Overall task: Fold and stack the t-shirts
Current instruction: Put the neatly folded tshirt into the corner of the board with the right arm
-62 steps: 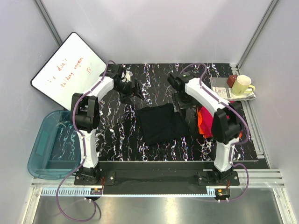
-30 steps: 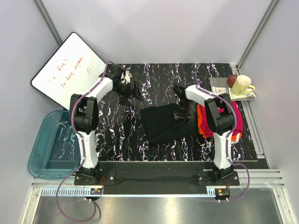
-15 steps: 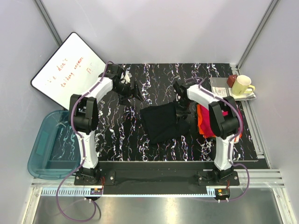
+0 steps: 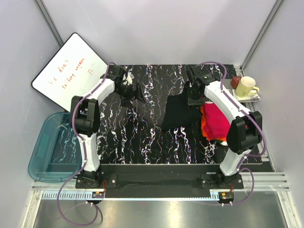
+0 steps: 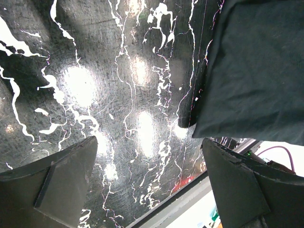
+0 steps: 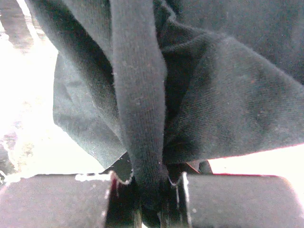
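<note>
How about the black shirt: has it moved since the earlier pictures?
Yes. The right pincer has pulled the black shirt up and toward the mug, off its earlier flat spot.

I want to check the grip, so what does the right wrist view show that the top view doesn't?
Only the right wrist: a bunched fold of the black tee pinched tight in the right tool. Only the top: the pink tee, orange piece, mug and left tool. Both: the black tee held by the right tool.
</note>
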